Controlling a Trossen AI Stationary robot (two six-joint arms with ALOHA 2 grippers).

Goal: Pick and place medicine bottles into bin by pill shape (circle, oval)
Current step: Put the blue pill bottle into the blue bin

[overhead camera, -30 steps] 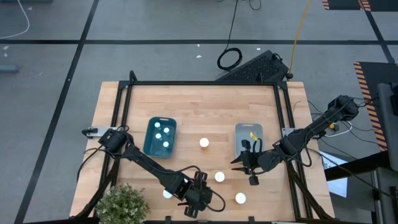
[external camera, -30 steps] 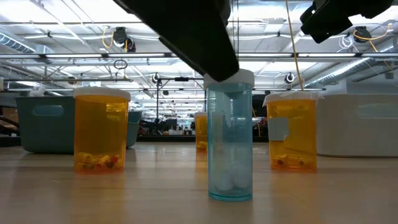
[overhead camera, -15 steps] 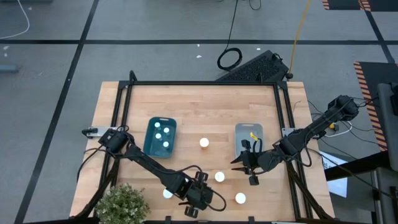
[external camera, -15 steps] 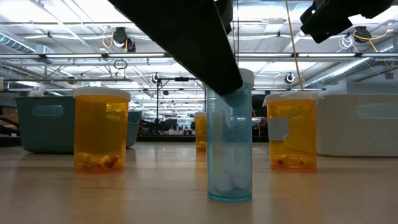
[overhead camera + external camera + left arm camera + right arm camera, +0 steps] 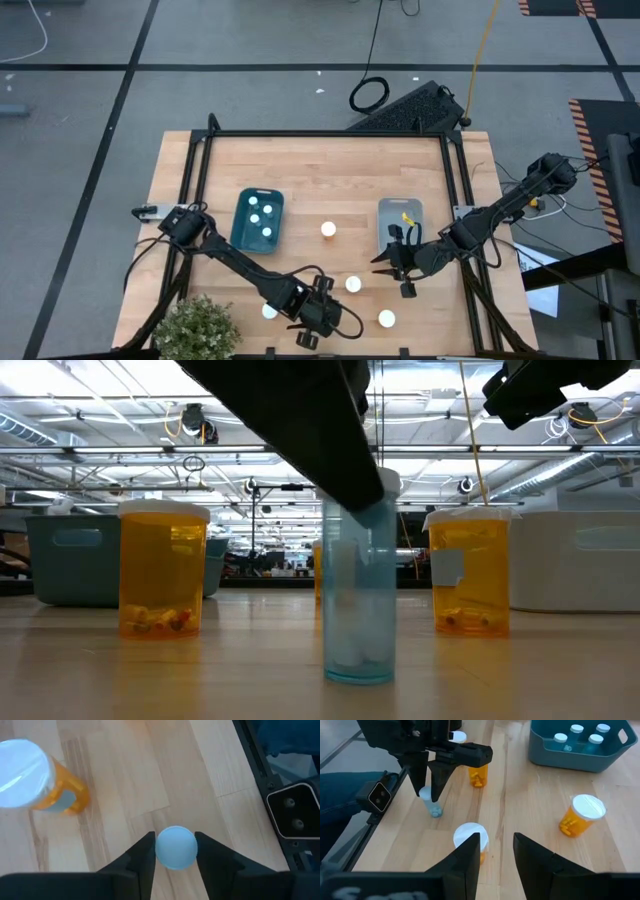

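Now that the clear blue bottle has slid sideways and tilted slightly between the left gripper fingers, which pinch its cap, the grasp looks made, while the right gripper waits partly open near the grey bin.

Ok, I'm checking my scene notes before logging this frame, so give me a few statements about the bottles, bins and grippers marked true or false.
1. The left gripper has its fingers on either side of a clear blue bottle. True.
2. The teal bin holds no bottles. False: four white caps show inside it.
3. The right gripper is shut on an amber bottle. False: it is partly open and holds nothing.
4. The amber bottles on the table stand upright. True.
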